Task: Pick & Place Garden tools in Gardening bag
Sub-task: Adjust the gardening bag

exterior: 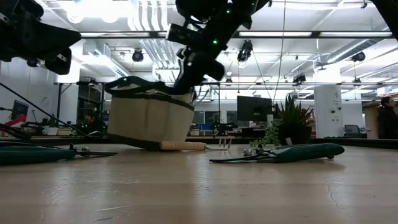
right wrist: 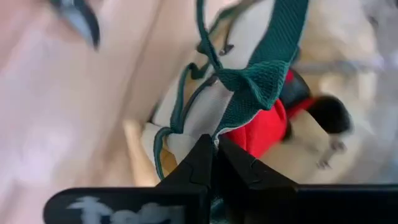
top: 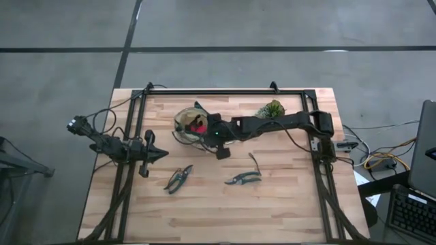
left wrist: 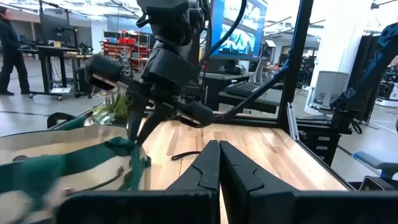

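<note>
Counter of pale wooden planks carries everything, and on it, toward the far left of centre, sits the small round tan fabric gardening bag with dark green trim and handles, tipped a little off the surface on one side in the low view. The right arm reaches across from the right edge so that the right gripper is at the bag's near rim; in its wrist view its fingers are pressed together on the bag's green edge webbing, just beside a red piece that already lies inside the bag. The left gripper waits near the counter's left edge, fingers pressed together and holding nothing. One pair of green-handled pruning shears lies on the planks in front of the bag, and a second pair lies farther right, well apart from the bag. A thin wooden-handled rake lies against the bag's base, seen from table height. Judging by this, the task is early: only the red piece is bagged, while both shears and the rake remain out.
</note>
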Robot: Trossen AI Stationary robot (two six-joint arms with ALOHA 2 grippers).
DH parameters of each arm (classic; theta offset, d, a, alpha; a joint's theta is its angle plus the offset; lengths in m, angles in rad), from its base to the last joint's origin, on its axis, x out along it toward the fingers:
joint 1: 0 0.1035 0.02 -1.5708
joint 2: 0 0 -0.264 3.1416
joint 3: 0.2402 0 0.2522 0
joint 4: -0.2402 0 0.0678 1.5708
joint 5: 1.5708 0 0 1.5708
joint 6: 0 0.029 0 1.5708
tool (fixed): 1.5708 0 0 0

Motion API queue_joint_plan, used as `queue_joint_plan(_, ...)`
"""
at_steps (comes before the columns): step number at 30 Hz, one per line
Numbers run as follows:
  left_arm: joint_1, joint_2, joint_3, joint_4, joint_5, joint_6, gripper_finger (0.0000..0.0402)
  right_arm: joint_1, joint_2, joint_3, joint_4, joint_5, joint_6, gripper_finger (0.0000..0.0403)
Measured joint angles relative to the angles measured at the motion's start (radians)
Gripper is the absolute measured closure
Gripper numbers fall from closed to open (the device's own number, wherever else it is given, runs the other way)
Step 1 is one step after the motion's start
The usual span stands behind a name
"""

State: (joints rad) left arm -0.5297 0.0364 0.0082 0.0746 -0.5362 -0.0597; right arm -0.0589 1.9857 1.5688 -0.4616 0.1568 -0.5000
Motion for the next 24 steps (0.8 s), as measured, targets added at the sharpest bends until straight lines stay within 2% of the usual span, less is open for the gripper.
queue_joint_plan(4, 0.000, 0.000, 0.000, 0.000, 0.000, 0.000, 0.0396, -0.007, -0.014, 0.011, -0.077, 0.088, -0.117, 0.0394)
queue_joint_plan(11, 0.000, 0.000, 0.000, 0.000, 0.000, 0.000, 0.0396, -0.023, -0.031, 0.034, -0.138, 0.163, -0.311, 0.0394)
queue_joint_plan(18, 0.000, 0.000, 0.000, 0.000, 0.000, 0.000, 0.0396, -0.064, -0.031, 0.031, -0.193, 0.198, -0.401, 0.0394)
queue_joint_plan(24, 0.000, 0.000, 0.000, 0.000, 0.000, 0.000, 0.0396, -0.092, -0.032, 0.031, -0.245, 0.270, -0.420, 0.0394)
